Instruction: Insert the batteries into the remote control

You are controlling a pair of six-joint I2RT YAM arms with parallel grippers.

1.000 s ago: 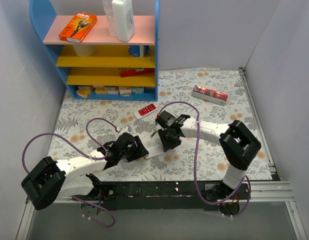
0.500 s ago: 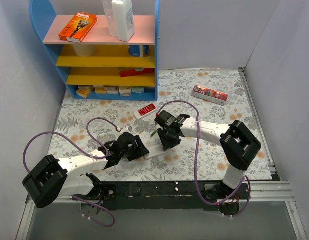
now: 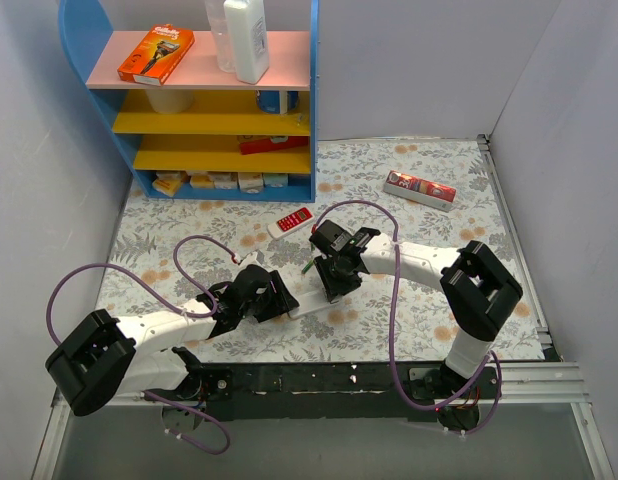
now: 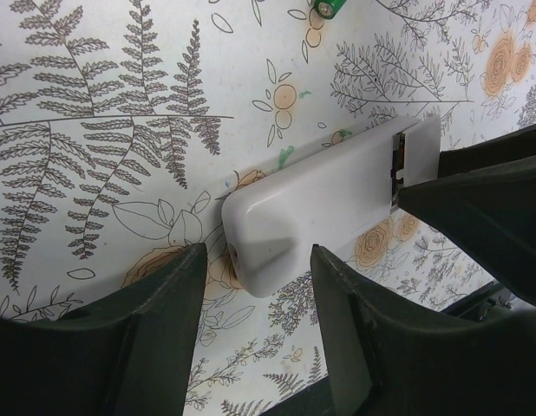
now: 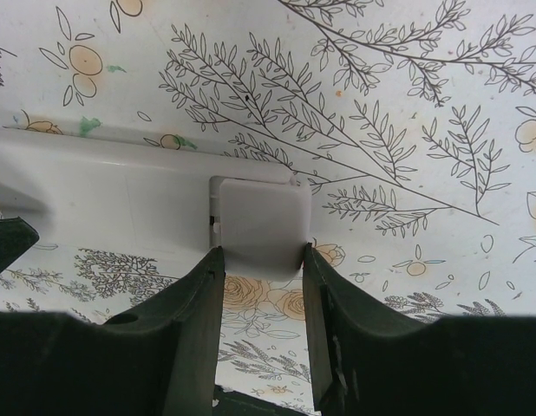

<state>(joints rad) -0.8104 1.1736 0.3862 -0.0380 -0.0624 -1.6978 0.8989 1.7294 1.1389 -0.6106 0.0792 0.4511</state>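
The white remote control (image 3: 311,299) lies back up on the floral cloth between my two grippers. In the left wrist view its plain white back (image 4: 320,195) runs up to the right, and its rounded near end sits between my left gripper's (image 4: 255,290) open fingers with a small gap on the left side. My right gripper (image 5: 259,286) is closed on the square battery cover (image 5: 258,224) at the remote's other end. The cover sits slightly off the body. One green battery (image 4: 331,7) lies on the cloth beyond the remote, and shows in the top view (image 3: 307,268).
A red remote (image 3: 291,220) lies behind the work spot. A red and white box (image 3: 419,188) lies at the back right. The blue shelf unit (image 3: 219,150) stands at the back left. Purple cables (image 3: 189,245) loop over both arms.
My right gripper has hardly moved on the remote's end. The left arm and the remote stay where they were.
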